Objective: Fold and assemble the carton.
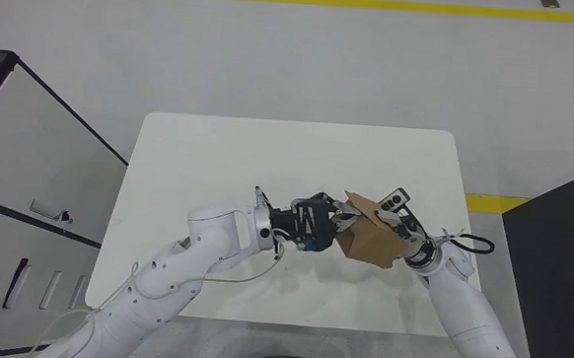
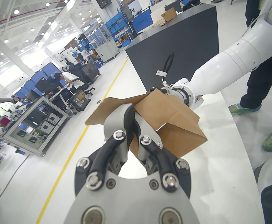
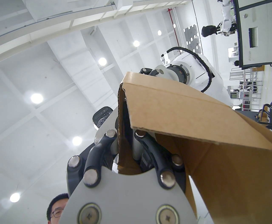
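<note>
A brown cardboard carton (image 1: 370, 241) is held up over the right half of the white table (image 1: 218, 175), partly unfolded, with loose flaps. My left gripper (image 1: 342, 222) meets it from the left. In the left wrist view that gripper (image 2: 132, 121) is shut with its tips against the carton, no panel between them. My right gripper (image 1: 395, 223) holds the right side. In the right wrist view, one wall of the carton (image 3: 191, 118) runs between the fingers of that gripper (image 3: 125, 137), which is shut on it. The carton hides the fingertips there.
A dark cabinet (image 1: 559, 255) stands just off the table's right edge, also seen as a black block (image 2: 180, 42). A grey cabinet (image 1: 21, 163) stands to the left. The table's left and far parts are bare.
</note>
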